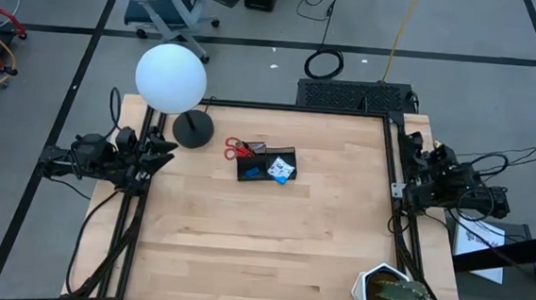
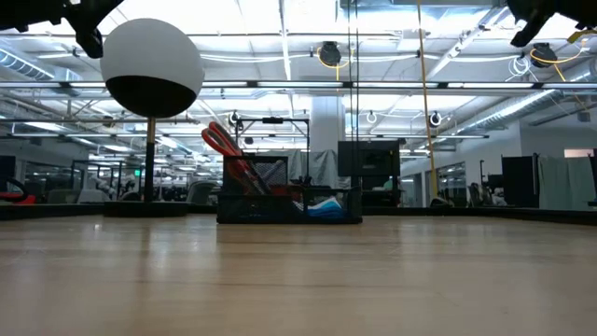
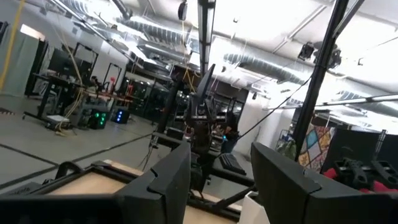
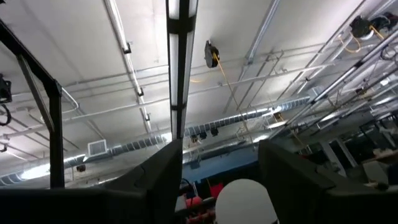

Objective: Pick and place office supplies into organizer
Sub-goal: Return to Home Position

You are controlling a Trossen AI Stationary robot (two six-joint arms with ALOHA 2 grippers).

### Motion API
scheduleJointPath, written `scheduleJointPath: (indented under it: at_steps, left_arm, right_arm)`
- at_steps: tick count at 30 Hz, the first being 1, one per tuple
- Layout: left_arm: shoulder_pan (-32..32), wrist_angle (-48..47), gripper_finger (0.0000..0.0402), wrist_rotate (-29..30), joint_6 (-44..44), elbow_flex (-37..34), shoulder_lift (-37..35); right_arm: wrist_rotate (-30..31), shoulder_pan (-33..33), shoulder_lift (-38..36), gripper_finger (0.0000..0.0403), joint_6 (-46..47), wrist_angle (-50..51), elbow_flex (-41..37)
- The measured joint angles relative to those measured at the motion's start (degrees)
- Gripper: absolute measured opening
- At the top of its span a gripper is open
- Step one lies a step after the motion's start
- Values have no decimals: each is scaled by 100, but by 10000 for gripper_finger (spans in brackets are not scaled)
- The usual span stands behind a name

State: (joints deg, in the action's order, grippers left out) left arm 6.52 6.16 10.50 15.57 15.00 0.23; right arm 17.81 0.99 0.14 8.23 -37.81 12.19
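The black organizer [image 1: 267, 163] stands on the table's far middle; the low view shows it too [image 2: 289, 191]. Red-handled scissors [image 1: 240, 148] stick out of its left end, handles up and tilted [image 2: 224, 145]. A bright blue pad [image 1: 252, 172] and a light blue piece [image 1: 282, 172] lie inside it. No pens show. My left gripper [image 1: 166, 150] is raised at the table's left edge, open, fingers pointing toward the room [image 3: 217, 180]. My right gripper [image 1: 406, 160] is raised at the right edge, open, tipped up toward the ceiling [image 4: 221, 174].
A lamp with a white globe [image 1: 171, 77] and round black base [image 1: 193, 129] stands left of the organizer. A potted cactus [image 1: 392, 293] sits at the near right corner. Bare wood [image 1: 261, 244] fills the near half of the table.
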Motion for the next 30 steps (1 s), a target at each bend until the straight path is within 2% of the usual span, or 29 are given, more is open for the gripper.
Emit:
scheduleJointPath:
  at_steps: [7, 15, 18, 21, 26, 30]
  left_arm:
    - [0, -432, 173, 127, 148, 0, 0]
    - [0, -560, 173, 454, 152, -45, -2]
    - [0, -523, 173, 542, 411, -252, 0]
    - [0, 28, 173, 448, 599, -574, -2]
    - [0, 1590, 173, 140, 344, -1390, -2]
    - [4, 1300, 173, 288, 619, -1445, 59]
  right_arm:
    - [12, 0, 5, 203, 410, 222, -204]
    - [16, -2, 11, 205, 469, -1321, -1081]
    - [47, -4, 14, 204, 524, -1213, -1105]
    - [129, 0, 41, 202, 579, -1121, -1113]
    - [159, 0, 37, 205, 608, -1096, -1122]
    - [156, 0, 35, 204, 610, -1101, -1125]
